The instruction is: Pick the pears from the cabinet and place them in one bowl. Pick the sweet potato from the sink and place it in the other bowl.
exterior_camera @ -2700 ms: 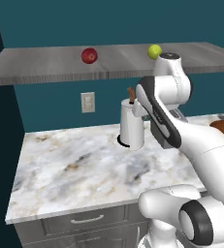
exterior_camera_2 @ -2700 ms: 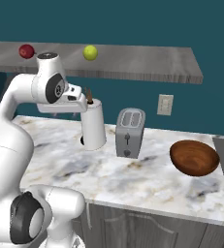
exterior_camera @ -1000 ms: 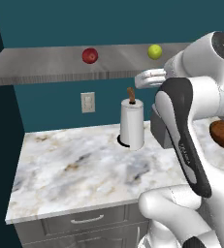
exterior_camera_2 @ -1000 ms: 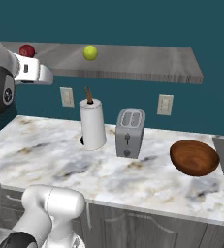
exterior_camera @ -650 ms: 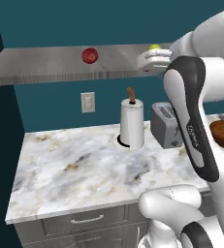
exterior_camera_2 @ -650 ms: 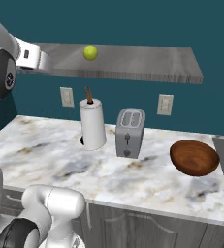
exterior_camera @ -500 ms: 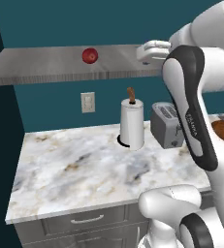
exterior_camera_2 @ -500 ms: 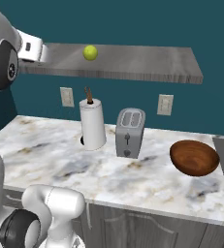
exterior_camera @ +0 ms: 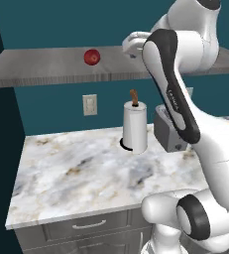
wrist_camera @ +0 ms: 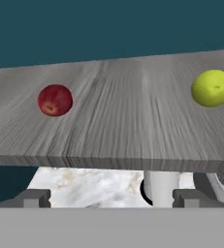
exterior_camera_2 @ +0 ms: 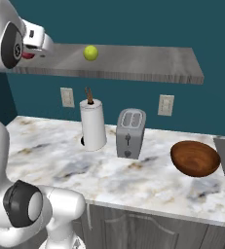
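Lining up over the cabinet (wrist_camera: 123, 111), end effector (wrist_camera: 111, 197) spread wide and empty: pick one pear, say the red (wrist_camera: 55, 100), centre it, then descend.

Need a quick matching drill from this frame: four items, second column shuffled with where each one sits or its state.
Items:
1. red pear
2. yellow-green pear
3. dark wooden bowl
4. gripper

Places or states:
A. on the marble counter, right of the toaster in the right base view
B. open, level with the front edge of the grey shelf, holding nothing
C. on the shelf, toward the left in the hand view
D. on the shelf, toward the right in the hand view

Pairs: 1-C, 2-D, 3-A, 4-B
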You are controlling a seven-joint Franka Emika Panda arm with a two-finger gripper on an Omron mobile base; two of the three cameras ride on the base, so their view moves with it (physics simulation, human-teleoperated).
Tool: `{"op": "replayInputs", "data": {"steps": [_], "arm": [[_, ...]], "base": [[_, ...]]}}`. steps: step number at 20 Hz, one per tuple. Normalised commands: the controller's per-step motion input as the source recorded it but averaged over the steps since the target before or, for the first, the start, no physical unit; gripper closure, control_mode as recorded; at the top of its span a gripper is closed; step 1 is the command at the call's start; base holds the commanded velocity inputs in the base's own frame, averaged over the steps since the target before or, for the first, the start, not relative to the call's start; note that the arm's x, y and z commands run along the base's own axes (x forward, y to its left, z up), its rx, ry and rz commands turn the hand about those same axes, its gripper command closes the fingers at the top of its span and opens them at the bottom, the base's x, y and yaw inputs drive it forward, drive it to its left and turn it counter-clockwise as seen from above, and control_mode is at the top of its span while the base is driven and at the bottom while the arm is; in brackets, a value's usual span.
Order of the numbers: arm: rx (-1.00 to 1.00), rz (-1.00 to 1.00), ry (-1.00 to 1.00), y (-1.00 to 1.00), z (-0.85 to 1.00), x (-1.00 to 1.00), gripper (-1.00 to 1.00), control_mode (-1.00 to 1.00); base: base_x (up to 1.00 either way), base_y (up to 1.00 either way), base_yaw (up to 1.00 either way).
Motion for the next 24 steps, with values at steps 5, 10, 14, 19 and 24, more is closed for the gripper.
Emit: {"op": "replayInputs", "data": {"steps": [5,10,14,19,24], "arm": [[-0.11,-0.02,-0.04,0.46,-0.31,0.59,-1.00,-1.00],[-0.09,-0.04,-0.08,0.39,-0.13,0.60,-1.00,-1.00],[-0.02,-0.02,-0.10,0.23,0.00,0.38,-1.00,-1.00],[0.00,-0.01,-0.04,0.02,0.36,0.07,-1.00,-1.00],[0.00,0.00,-0.01,0.02,0.26,0.00,-1.00,-1.00]], "base": [[0.00,0.00,0.00],[0.00,0.00,0.00],[0.00,0.00,0.00],[0.00,0.00,0.00],[0.00,0.00,0.00]]}}
